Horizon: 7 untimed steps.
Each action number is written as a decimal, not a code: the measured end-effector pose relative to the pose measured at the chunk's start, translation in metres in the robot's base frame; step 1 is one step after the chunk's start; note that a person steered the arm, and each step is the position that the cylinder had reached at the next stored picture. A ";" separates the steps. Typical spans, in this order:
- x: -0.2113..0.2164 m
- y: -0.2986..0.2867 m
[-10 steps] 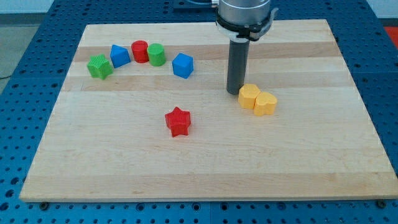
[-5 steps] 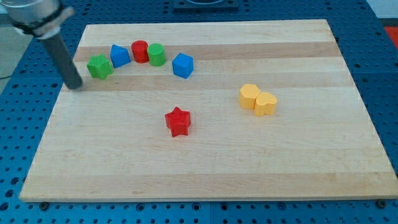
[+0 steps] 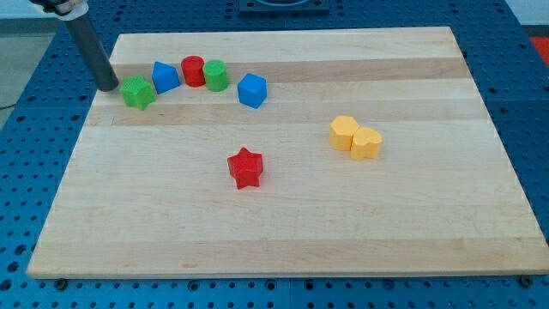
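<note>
My tip stands at the board's upper left, just left of the green star block, very close to it or touching. Right of that block sit a blue block, a red cylinder and a green cylinder in a curved row. A blue cube-like block lies a little further right. A red star block lies alone near the board's middle. Two yellow blocks touch each other at the right.
The wooden board lies on a blue perforated table. My tip is near the board's left edge.
The rod swept from beside the yellow blocks to the far left, then moved up the view to beside the green star. No block has visibly moved.
</note>
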State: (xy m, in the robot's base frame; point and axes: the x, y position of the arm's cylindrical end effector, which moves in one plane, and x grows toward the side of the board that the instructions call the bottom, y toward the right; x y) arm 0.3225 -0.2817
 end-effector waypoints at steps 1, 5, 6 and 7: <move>-0.002 0.000; -0.002 0.128; 0.010 0.170; 0.012 0.207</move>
State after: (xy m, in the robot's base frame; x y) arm 0.3347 -0.0751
